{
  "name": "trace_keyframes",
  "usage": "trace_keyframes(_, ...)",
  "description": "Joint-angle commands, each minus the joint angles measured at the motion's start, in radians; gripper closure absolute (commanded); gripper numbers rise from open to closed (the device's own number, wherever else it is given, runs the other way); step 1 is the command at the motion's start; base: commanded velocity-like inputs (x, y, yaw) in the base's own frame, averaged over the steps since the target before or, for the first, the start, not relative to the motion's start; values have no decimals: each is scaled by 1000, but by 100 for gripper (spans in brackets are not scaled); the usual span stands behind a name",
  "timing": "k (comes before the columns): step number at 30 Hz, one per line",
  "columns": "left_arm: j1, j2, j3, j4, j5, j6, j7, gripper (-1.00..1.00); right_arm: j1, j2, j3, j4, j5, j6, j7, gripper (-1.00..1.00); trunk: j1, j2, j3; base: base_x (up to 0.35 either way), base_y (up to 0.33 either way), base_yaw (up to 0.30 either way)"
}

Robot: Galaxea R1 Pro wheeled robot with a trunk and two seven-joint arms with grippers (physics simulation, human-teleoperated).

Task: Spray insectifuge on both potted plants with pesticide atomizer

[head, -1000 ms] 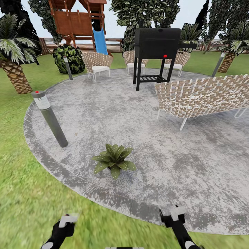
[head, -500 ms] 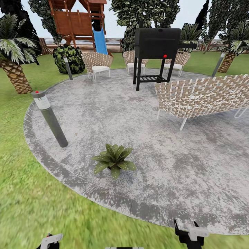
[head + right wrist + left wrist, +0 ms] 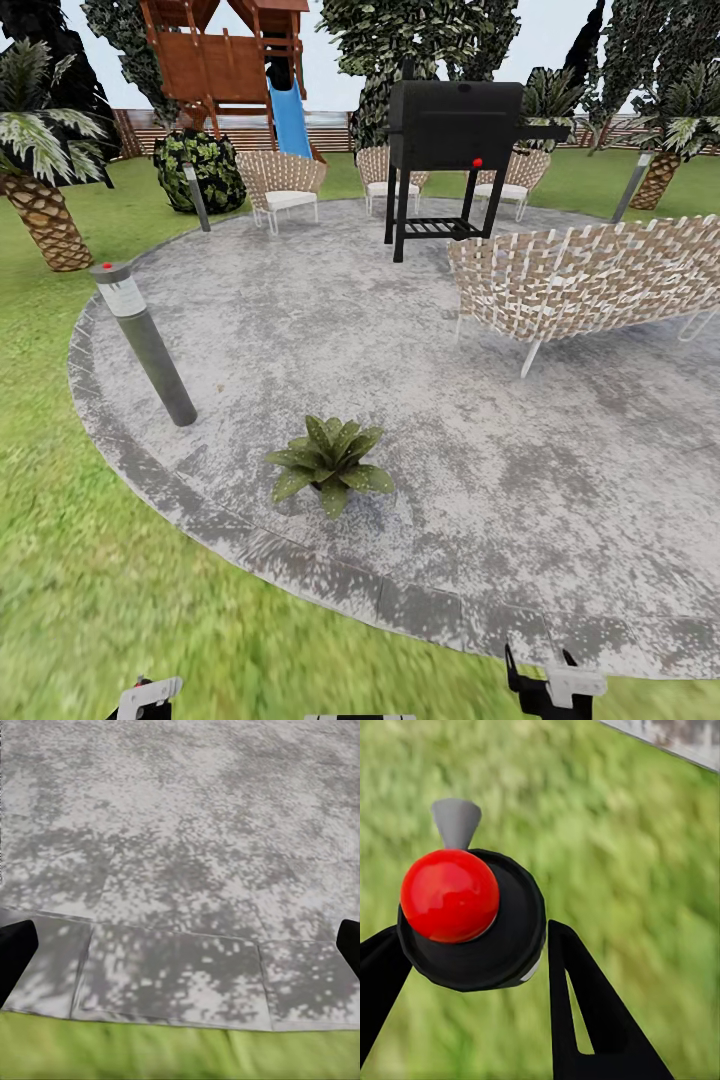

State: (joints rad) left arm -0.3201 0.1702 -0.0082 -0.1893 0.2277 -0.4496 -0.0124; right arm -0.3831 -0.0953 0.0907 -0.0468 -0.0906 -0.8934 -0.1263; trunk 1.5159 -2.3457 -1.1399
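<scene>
The pesticide atomizer (image 3: 472,922), a dark round body with a red top and a grey nozzle, sits between the black fingers of my left gripper (image 3: 472,952), which is shut on it over the grass. In the head view that left gripper (image 3: 148,694) is at the lower edge on the lawn side. One potted plant (image 3: 328,462), a low rosette of pointed green leaves, stands on the round grey patio (image 3: 420,330) near its near rim. The other potted plant is out of view. My right gripper (image 3: 184,937) is open, with nothing between its fingers, over the patio's rim (image 3: 555,688).
A grey bollard lamp (image 3: 145,342) stands left of the plant. A woven bench (image 3: 585,275), a black grill (image 3: 455,150) and woven chairs (image 3: 282,185) stand further back. Lawn (image 3: 90,560) surrounds the patio; a palm (image 3: 40,190) is at the far left.
Both arms have dropped lower in the head view since a second ago. The right gripper also shifted slightly to the right. The plant and the view have not moved.
</scene>
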Motion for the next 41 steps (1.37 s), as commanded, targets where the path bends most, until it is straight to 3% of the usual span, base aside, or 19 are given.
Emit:
trace_keyframes(1,0,0,-1,1,4,-3,-1,100,0,0,10,1,-9,-2,-1,-100,0,0,-1,0,0,0)
trace_keyframes(38,0,-6,-12,-15,1,-11,-3,100,29,8,10,24,-9,2,-1,-100,0,0,-1,0,0,0)
trace_keyframes(41,0,-5,-13,-16,1,-12,-3,100,29,27,11,24,-9,2,-1,-100,0,0,-1,0,0,0)
